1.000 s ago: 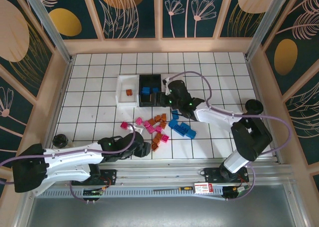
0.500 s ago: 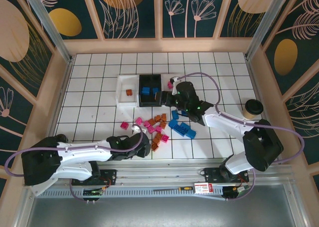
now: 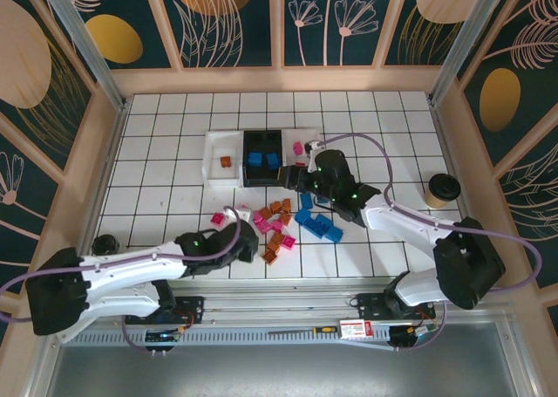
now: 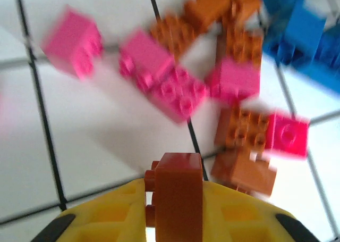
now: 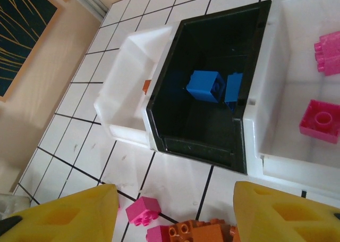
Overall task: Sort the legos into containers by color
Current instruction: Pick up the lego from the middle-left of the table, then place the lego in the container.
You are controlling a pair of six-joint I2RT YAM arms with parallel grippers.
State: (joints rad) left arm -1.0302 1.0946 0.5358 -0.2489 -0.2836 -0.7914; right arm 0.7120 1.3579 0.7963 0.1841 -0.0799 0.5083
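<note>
left gripper pinching studded orange-brown brick; glossy plastic, blocky

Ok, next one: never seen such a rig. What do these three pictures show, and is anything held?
Two robot arms are bolted to a tiled table. One picture looks down from above; the other two come from wrist cameras, yellow jaws at the bottom. Loose legos, pink, orange-brown and blue, lie mid-table. Beyond: a white tray with orange, a black tray with blue, a second white tray with pink. The left arm has jaws shut on an orange-brown brick; the right arm has them open, empty.
</note>
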